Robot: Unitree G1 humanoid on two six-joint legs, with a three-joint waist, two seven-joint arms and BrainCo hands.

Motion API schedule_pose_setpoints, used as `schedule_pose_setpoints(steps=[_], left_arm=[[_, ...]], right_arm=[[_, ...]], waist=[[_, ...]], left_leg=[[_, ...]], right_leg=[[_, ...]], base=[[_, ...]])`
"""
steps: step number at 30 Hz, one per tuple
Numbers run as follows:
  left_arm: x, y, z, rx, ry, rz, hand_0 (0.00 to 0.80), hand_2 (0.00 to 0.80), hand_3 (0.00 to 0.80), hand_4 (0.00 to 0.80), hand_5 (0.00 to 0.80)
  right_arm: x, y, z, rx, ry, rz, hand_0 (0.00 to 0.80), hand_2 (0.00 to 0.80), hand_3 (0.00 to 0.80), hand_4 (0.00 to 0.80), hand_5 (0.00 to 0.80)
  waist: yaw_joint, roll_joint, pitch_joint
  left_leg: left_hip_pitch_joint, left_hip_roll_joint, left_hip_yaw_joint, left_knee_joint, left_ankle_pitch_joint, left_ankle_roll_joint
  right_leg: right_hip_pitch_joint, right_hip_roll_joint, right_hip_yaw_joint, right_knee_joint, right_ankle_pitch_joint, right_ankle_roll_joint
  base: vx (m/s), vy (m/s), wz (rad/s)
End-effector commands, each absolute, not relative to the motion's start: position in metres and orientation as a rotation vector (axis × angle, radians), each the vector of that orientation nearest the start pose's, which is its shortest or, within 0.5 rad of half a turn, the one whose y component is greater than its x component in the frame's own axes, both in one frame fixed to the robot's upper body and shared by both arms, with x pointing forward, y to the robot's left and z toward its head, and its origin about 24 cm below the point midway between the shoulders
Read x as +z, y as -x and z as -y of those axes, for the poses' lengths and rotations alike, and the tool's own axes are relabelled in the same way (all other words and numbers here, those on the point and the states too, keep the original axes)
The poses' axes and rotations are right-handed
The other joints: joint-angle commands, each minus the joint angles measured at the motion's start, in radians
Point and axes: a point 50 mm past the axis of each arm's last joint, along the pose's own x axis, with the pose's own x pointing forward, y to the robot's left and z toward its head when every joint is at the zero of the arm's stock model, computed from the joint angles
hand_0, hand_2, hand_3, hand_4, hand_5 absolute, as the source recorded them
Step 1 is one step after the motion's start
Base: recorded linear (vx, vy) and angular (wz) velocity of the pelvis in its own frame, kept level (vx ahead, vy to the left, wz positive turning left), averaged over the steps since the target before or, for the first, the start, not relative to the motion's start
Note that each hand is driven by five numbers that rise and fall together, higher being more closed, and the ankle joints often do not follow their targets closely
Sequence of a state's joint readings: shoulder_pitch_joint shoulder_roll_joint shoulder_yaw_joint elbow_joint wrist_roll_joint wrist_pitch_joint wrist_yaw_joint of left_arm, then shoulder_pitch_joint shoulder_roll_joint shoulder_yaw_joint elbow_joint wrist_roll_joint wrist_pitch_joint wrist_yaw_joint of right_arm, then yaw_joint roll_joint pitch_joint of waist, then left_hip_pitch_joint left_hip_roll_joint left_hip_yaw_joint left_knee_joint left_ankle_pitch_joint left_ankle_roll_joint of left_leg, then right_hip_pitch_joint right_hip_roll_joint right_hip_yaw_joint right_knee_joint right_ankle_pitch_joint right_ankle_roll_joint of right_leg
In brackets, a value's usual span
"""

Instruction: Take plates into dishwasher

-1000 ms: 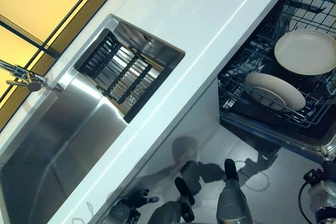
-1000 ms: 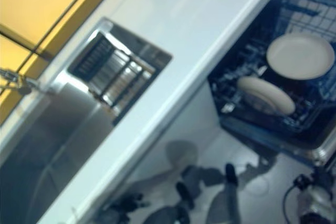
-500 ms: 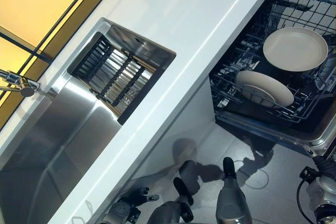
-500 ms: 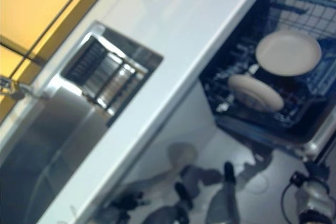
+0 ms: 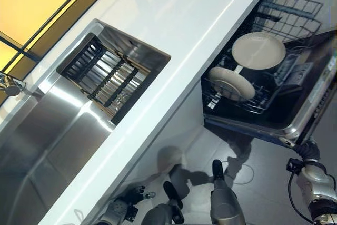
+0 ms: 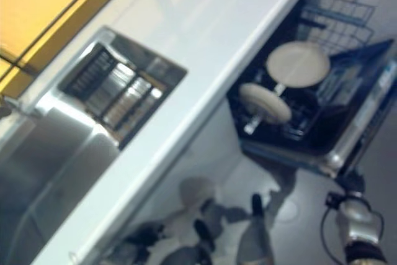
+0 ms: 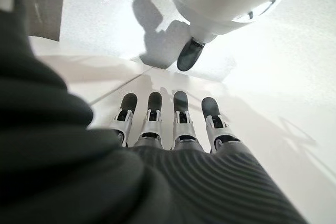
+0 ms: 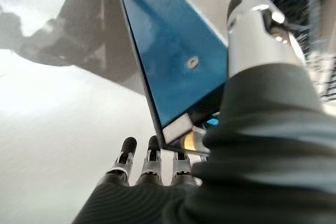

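Observation:
Two cream plates stand in the lower rack (image 5: 287,11) of the open dishwasher: a larger one (image 5: 258,50) at the back and a smaller one (image 5: 231,83) in front of it. Both show in the right eye view too, the larger (image 6: 298,64) and the smaller (image 6: 265,102). My left hand (image 5: 120,210) hangs low below the counter's edge, its fingers (image 7: 181,121) straight and empty over the floor. My right hand (image 5: 314,180) hangs low beside the dishwasher's open door (image 5: 310,98), its fingers (image 8: 151,163) straight and empty next to the blue door edge (image 8: 168,66).
A white counter (image 5: 179,30) runs across the view, with a steel sink (image 5: 47,130) at the left. A dark slatted drying rack (image 5: 102,75) sits in the sink, and a tap (image 5: 8,82) stands at its far left. Grey floor lies below the counter.
The camera has moved: the sink, counter and dishwasher have shifted left in the view and more of the dishwasher's door shows. The plates and my left hand keep their places; my right hand has moved and risen a little.

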State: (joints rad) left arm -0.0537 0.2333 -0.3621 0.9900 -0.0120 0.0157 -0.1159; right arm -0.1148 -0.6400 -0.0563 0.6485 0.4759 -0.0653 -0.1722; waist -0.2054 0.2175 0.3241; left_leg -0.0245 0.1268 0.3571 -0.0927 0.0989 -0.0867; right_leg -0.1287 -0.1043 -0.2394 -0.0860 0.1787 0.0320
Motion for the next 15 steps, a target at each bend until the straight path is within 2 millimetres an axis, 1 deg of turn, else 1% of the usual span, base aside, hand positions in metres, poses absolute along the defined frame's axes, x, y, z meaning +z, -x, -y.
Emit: schedule_pose_setpoints(steps=[1, 2, 4, 6, 9, 13, 15], left_arm=[[-0.13, -0.174, -0.213, -0.289, -0.487, -0.978, 0.0, 0.0, 0.0, 0.0, 0.0], [-0.131, -0.174, -0.213, -0.289, -0.489, -0.98, 0.0, 0.0, 0.0, 0.0, 0.0], [-0.132, -0.172, -0.214, -0.292, -0.494, -0.99, 0.0, 0.0, 0.0, 0.0, 0.0], [-0.132, -0.171, -0.214, -0.293, -0.495, -0.994, 0.0, 0.0, 0.0, 0.0, 0.0], [-0.133, -0.17, -0.214, -0.293, -0.501, -1.007, 0.0, 0.0, 0.0, 0.0, 0.0], [-0.134, -0.168, -0.215, -0.289, -0.509, -1.02, 0.0, 0.0, 0.0, 0.0, 0.0], [-0.135, -0.167, -0.215, -0.289, -0.513, -1.027, 0.0, 0.0, 0.0, 0.0, 0.0]], right_arm=[[0.124, -0.333, 0.239, 0.032, 0.198, 0.21, 0.0, 0.0, 0.0, 0.0, 0.0], [0.125, -0.333, 0.236, 0.039, 0.196, 0.213, 0.0, 0.0, 0.0, 0.0, 0.0], [0.129, -0.332, 0.222, 0.103, 0.196, 0.247, 0.0, 0.0, 0.0, 0.0, 0.0], [0.131, -0.332, 0.216, 0.131, 0.197, 0.259, 0.0, 0.0, 0.0, 0.0, 0.0], [0.135, -0.33, 0.198, 0.232, 0.208, 0.286, 0.0, 0.0, 0.0, 0.0, 0.0], [0.134, -0.326, 0.179, 0.348, 0.242, 0.277, 0.0, 0.0, 0.0, 0.0, 0.0], [0.131, -0.324, 0.174, 0.38, 0.242, 0.269, 0.0, 0.0, 0.0, 0.0, 0.0]], waist=[[0.1, -0.103, -0.079], [0.101, -0.105, -0.08], [0.105, -0.116, -0.088], [0.108, -0.12, -0.09], [0.115, -0.131, -0.098], [0.123, -0.145, -0.109], [0.126, -0.151, -0.113]], left_leg=[[0.036, 0.009, 0.019, 0.005, -0.007, -0.036], [0.037, 0.009, 0.019, 0.005, -0.007, -0.036], [0.043, 0.011, 0.021, 0.005, -0.007, -0.035], [0.045, 0.013, 0.021, 0.005, -0.007, -0.035], [0.05, 0.015, 0.021, 0.005, -0.007, -0.033], [0.055, 0.017, 0.016, 0.005, -0.006, -0.032], [0.057, 0.017, 0.014, 0.005, -0.006, -0.032]], right_leg=[[0.067, -0.015, -0.027, 0.009, -0.111, 0.04], [0.068, -0.015, -0.028, 0.009, -0.111, 0.04], [0.077, -0.014, -0.035, 0.008, -0.111, 0.041], [0.081, -0.014, -0.037, 0.007, -0.111, 0.041], [0.093, -0.014, -0.046, 0.006, -0.114, 0.04], [0.107, -0.012, -0.052, 0.006, -0.119, 0.038], [0.112, -0.012, -0.054, 0.006, -0.12, 0.038]], base=[[0.036, -0.014, -0.02], [0.042, -0.015, -0.01], [0.053, -0.014, -0.03], [0.042, -0.009, -0.01], [0.044, -0.009, 0.03], [0.053, -0.015, 0.11], [0.048, -0.012, 0.16]])
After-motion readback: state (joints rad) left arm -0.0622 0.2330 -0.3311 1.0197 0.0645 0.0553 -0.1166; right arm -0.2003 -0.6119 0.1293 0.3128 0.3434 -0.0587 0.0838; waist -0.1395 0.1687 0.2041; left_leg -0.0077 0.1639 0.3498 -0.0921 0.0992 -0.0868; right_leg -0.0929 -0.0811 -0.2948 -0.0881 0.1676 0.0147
